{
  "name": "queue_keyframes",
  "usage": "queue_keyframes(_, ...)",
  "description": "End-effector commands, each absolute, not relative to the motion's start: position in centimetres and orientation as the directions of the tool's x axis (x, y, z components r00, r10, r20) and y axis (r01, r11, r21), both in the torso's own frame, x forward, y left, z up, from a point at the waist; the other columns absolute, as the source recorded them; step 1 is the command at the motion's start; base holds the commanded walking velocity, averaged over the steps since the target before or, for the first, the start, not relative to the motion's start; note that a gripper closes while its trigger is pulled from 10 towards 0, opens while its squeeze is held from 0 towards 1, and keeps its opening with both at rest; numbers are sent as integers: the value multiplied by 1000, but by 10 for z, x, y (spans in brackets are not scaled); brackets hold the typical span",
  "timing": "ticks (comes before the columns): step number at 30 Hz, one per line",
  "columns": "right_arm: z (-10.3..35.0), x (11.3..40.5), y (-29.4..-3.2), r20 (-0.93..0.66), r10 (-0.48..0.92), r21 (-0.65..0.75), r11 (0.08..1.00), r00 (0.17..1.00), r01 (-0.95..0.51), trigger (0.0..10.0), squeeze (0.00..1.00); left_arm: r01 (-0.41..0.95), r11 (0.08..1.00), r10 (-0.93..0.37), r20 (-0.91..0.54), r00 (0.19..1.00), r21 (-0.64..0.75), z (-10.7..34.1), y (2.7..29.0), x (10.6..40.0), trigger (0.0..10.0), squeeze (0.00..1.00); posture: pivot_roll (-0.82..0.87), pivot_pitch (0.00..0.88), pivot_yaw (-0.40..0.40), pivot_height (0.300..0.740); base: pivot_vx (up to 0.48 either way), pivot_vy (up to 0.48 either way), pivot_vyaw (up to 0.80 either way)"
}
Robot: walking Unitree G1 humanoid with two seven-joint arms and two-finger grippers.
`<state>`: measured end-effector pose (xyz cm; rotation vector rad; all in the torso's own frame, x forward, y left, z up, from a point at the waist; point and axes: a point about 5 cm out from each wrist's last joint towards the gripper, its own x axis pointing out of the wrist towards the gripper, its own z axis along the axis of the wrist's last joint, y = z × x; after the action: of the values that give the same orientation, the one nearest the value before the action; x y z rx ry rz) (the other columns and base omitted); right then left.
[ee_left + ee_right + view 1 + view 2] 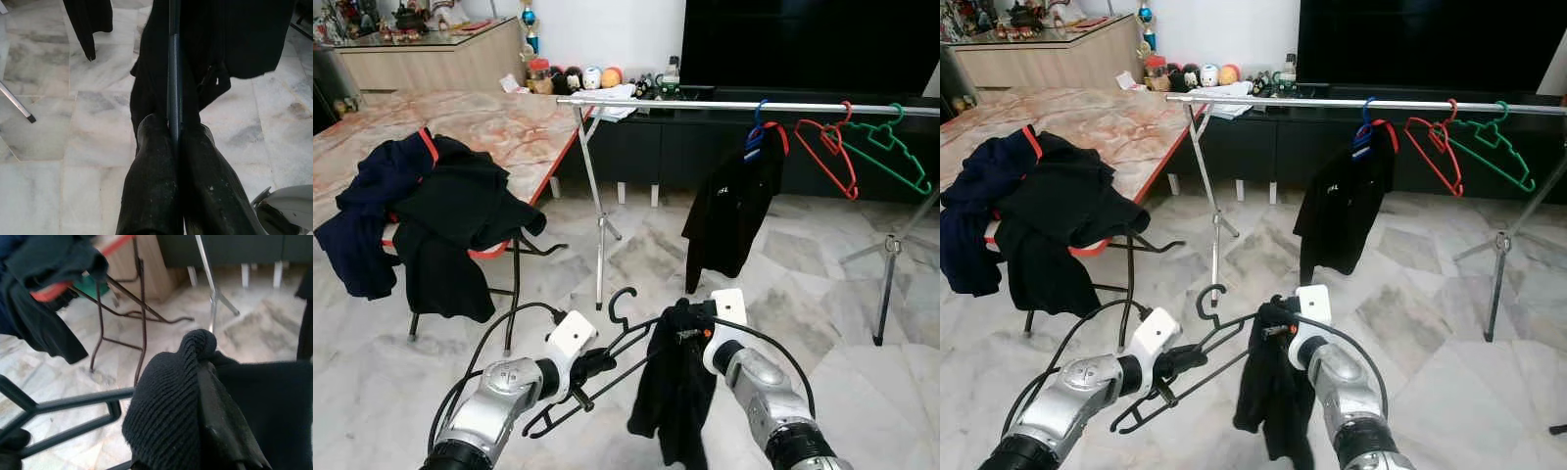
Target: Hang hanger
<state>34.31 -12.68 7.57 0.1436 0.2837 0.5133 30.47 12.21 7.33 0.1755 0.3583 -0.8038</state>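
A black plastic hanger (607, 354) is held low in front of me, its hook (622, 299) pointing up. My left gripper (594, 365) is shut on one of its bars; the left wrist view shows both fingers (151, 166) pinching the bar (173, 73). My right gripper (693, 319) is shut on a black knit garment (671, 397), which hangs down from it beside the hanger. Bunched fabric (166, 401) covers the fingers in the right wrist view, with the hanger (73, 406) just beyond. The silver clothes rail (705, 103) stands ahead, well above both grippers.
On the rail hang a black shirt (734, 206) on a blue hanger, a red hanger (827, 152) and a green hanger (886, 147). To the left, a folding table (509, 127) carries a pile of dark clothes (431, 206). The rail's tripod legs (599, 230) stand on marble floor.
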Motion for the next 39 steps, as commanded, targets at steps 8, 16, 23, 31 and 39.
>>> queue_keyframes(8,79,343,-130,-208,476,216,875,855,-434,10000,0,734,679,-678,-367,637,18,77,120,307,10000,0,34,28,31,740,0,0,0)
queue_keyframes(16,88,346,-136,-159,448,157,891,880,-426,10000,0,750,661,-696,-375,613,0,76,120,304,10000,0,38,29,32,740,0,0,0)
queue_keyframes(23,97,341,-116,-69,623,125,781,780,-612,10000,0,786,617,-740,-369,562,-41,76,113,299,10000,0,40,32,35,740,0,0,0)
queue_keyframes(31,105,326,-105,-15,776,166,624,631,-763,10000,0,771,636,-724,-370,582,-31,76,117,300,10000,0,40,35,34,740,0,0,0)
queue_keyframes(39,105,318,-119,-19,797,132,601,604,-788,10000,0,776,629,-735,-361,574,-46,77,112,300,10000,0,33,40,40,740,0,0,0)
